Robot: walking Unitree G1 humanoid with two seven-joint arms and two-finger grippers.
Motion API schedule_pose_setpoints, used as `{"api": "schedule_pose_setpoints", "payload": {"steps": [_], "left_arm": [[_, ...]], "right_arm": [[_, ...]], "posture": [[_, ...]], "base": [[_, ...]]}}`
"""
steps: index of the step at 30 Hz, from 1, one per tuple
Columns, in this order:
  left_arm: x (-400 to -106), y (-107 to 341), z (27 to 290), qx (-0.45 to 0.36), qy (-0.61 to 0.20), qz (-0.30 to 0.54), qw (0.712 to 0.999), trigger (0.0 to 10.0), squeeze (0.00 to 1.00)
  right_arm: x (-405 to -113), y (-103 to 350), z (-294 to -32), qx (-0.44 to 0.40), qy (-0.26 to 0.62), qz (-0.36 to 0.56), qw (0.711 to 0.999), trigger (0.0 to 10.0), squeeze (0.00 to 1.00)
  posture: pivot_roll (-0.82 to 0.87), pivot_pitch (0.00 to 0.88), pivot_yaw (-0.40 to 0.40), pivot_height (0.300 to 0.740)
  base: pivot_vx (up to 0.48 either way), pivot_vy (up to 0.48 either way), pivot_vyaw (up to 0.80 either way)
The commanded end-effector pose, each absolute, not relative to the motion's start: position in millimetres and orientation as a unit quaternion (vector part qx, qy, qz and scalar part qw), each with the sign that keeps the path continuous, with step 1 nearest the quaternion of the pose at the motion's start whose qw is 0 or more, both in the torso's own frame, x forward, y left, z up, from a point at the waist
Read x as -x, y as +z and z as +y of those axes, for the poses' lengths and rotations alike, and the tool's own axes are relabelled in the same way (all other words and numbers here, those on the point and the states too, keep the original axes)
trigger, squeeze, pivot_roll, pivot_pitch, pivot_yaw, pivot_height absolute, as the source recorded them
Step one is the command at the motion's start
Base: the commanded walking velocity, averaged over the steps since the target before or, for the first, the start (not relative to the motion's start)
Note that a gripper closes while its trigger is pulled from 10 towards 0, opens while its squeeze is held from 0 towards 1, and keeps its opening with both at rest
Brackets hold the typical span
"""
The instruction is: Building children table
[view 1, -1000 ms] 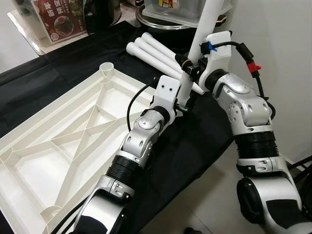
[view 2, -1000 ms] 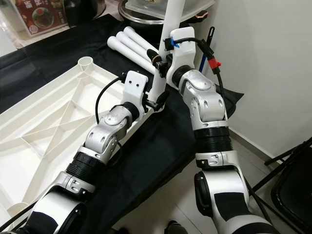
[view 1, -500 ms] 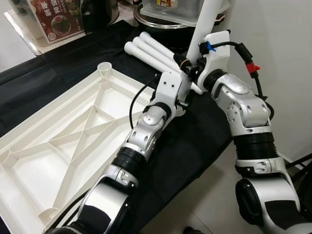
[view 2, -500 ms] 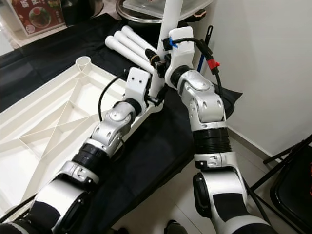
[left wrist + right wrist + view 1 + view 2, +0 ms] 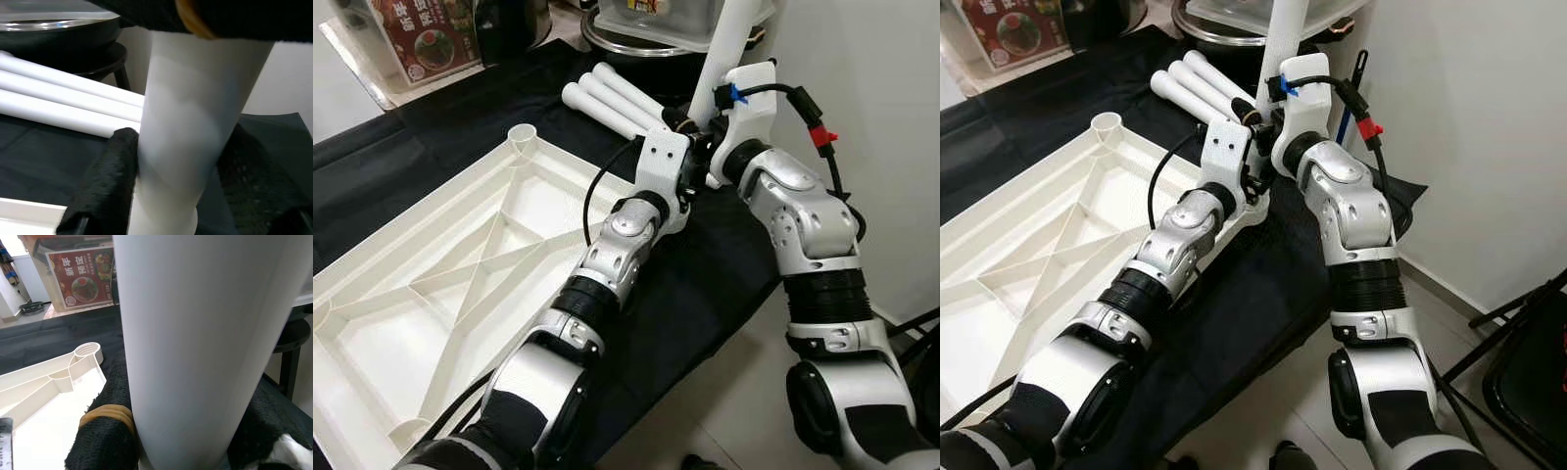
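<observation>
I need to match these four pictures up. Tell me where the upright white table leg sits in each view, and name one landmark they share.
Left eye view: upright white table leg at upper right, between both wrists.
Right eye view: top centre, above the right gripper.
Left wrist view: centre, a black finger against it.
Right wrist view: wide central column.
Shared landmark: the three loose white legs, also in the right eye and left wrist views.

table legs (image 5: 612, 98): 4 | tabletop (image 5: 431, 284): 1 | pot (image 5: 641, 44): 1
</observation>
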State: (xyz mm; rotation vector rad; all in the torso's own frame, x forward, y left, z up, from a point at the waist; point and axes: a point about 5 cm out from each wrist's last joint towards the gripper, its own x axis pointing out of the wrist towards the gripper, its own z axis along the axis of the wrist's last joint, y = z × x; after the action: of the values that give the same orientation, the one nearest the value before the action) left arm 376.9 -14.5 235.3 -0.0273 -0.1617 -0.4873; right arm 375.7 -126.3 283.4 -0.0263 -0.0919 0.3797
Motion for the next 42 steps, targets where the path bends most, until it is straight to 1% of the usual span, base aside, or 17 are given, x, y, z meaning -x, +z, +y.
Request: {"api": "schedule_pose_setpoints", "payload": {"steps": [1,3,4,5,6,10,11,15,21,28,30,31,32,33,39,41,42], "left_arm": [[-366,231,-39,0.042,-0.266,-0.068,0.961,0.0,0.0],[-367,229,-38,0.041,-0.263,-0.068,0.962,0.0,0.0],[-368,228,-36,0.041,-0.261,-0.067,0.962,0.0,0.0],[-368,228,-36,0.041,-0.261,-0.067,0.962,0.0,0.0],[-368,226,-35,0.041,-0.258,-0.067,0.963,0.0,0.0],[-370,225,-33,0.041,-0.255,-0.066,0.964,0.0,0.0],[-371,225,-31,0.04,-0.253,-0.066,0.964,0.0,0.0],[-372,224,-29,0.04,-0.25,-0.065,0.965,0.0,0.0],[-373,224,-28,0.04,-0.249,-0.066,0.965,0.0,0.0],[-372,223,-30,0.037,-0.254,-0.068,0.964,0.0,0.0],[-372,223,-30,0.036,-0.255,-0.068,0.964,0.0,0.0],[-372,223,-30,0.035,-0.256,-0.069,0.964,0.0,0.0],[-372,223,-30,0.035,-0.257,-0.069,0.963,0.0,0.0],[-372,223,-31,0.034,-0.257,-0.07,0.963,0.0,0.0],[-372,223,-31,0.032,-0.259,-0.071,0.963,0.0,0.0],[-372,223,-31,0.032,-0.26,-0.072,0.962,0.0,0.0],[-372,223,-31,0.03,-0.262,-0.072,0.962,0.0,0.0]], "right_arm": [[-376,217,-127,0.01,0.183,0.109,0.977,0.0,0.0],[-376,217,-128,0.012,0.184,0.108,0.977,0.0,0.0],[-376,218,-129,0.013,0.184,0.106,0.977,6.7,0.0],[-376,218,-129,0.013,0.184,0.106,0.977,6.7,0.0],[-376,219,-130,0.019,0.185,0.105,0.977,10.0,0.0],[-376,220,-131,0.023,0.183,0.102,0.978,10.0,0.0],[-375,222,-132,0.025,0.184,0.096,0.978,10.0,1.0],[-375,226,-134,0.026,0.188,0.086,0.978,10.0,1.0],[-372,245,-157,0.034,0.199,0.056,0.978,10.0,1.0],[-354,286,-182,0.043,0.33,-0.04,0.942,10.0,1.0],[-349,296,-190,0.054,0.351,-0.063,0.933,10.0,0.95],[-346,303,-198,0.063,0.363,-0.077,0.926,10.0,0.69],[-344,310,-207,0.072,0.364,-0.088,0.924,10.0,0.09],[-342,318,-216,0.071,0.362,-0.101,0.924,10.0,0.0],[-338,335,-237,0.082,0.363,-0.123,0.92,10.0,0.0],[-335,340,-245,0.081,0.381,-0.124,0.913,10.0,0.0],[-332,346,-246,0.056,0.429,-0.127,0.893,10.0,0.0]], "posture": [[-0.1,0.196,0.037,0.74],[-0.1,0.196,0.037,0.74],[-0.1,0.195,0.036,0.74],[-0.1,0.195,0.036,0.74],[-0.1,0.193,0.037,0.74],[-0.11,0.192,0.037,0.74],[-0.1,0.191,0.036,0.74],[-0.1,0.191,0.035,0.74],[-0.11,0.195,0.033,0.74],[-0.1,0.195,0.034,0.74],[-0.1,0.193,0.033,0.74],[-0.1,0.193,0.033,0.74],[-0.1,0.192,0.034,0.74],[-0.1,0.192,0.032,0.74],[-0.09,0.193,0.035,0.74],[-0.09,0.192,0.038,0.74],[-0.09,0.193,0.041,0.74]], "base": [[0.0,0.0,0.0],[0.0,0.0,0.0],[0.0,0.0,0.0],[0.0,0.0,0.0],[0.0,0.0,0.0],[0.0,0.0,0.0],[0.0,0.0,0.0],[0.0,0.0,0.0],[0.0,0.0,0.0],[0.0,0.0,0.0],[0.0,0.0,0.0],[0.0,0.0,0.0],[0.0,0.0,0.0],[0.0,0.0,0.0],[0.0,0.0,0.0],[0.0,0.0,0.0],[0.0,0.0,0.0]]}}
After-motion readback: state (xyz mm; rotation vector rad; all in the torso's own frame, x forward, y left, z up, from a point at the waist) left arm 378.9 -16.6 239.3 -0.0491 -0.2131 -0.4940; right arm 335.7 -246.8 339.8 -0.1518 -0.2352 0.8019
